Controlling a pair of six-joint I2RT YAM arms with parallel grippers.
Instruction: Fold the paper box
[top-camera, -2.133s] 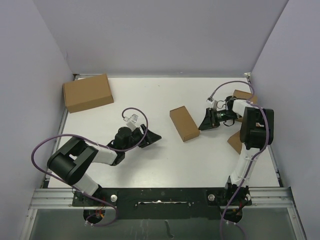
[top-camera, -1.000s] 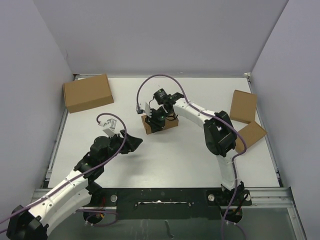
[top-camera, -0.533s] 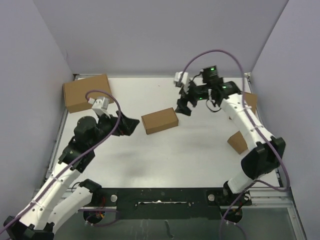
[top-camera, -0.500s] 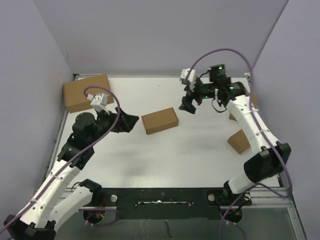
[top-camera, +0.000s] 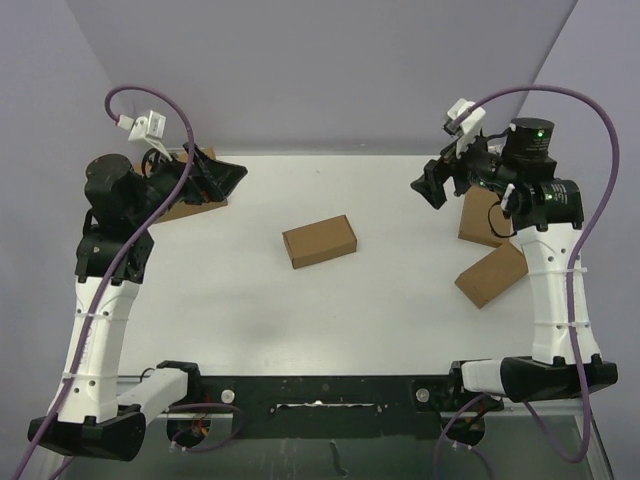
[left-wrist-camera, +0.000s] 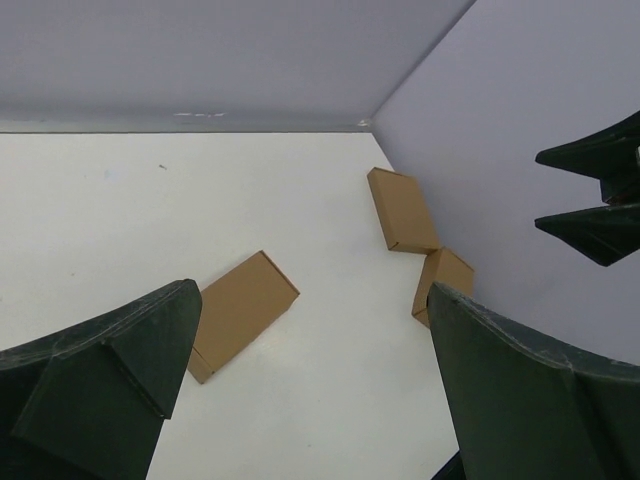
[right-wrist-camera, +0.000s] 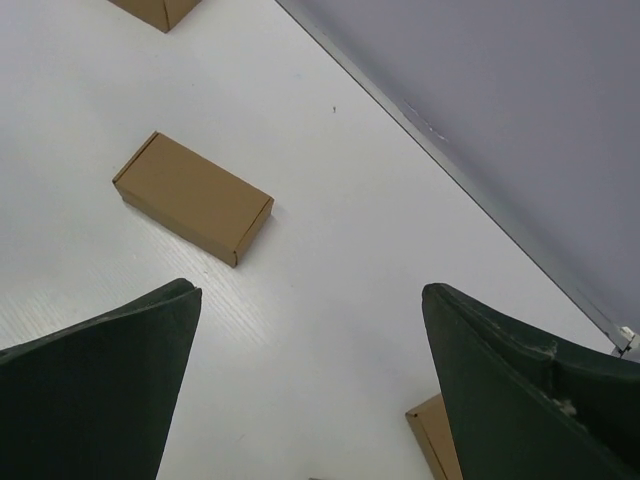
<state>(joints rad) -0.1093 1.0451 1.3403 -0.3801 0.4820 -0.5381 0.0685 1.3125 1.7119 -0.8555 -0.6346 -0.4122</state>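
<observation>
The paper box (top-camera: 320, 241) lies shut in the middle of the white table (top-camera: 300, 310), a small oblong of plain brown cardboard with nothing touching it. It shows in the left wrist view as the paper box (left-wrist-camera: 240, 312) and in the right wrist view as the paper box (right-wrist-camera: 194, 197). My left gripper (top-camera: 232, 180) hangs high over the far left corner, open and empty. Over the far right my right gripper (top-camera: 428, 190) is raised, also open and empty. From the wrists, the left gripper (left-wrist-camera: 312, 300) and right gripper (right-wrist-camera: 310, 292) frame the table and brown boxes.
A larger brown carton (top-camera: 178, 210) sits at the far left, mostly hidden behind my left arm. Two other closed brown boxes (top-camera: 482, 215) (top-camera: 492, 273) lie along the right edge. Grey walls close off the back and both sides.
Both arms have lifted away from the box and swung back to the far corners. Both grippers have opened wide. The box stays where it was left.
</observation>
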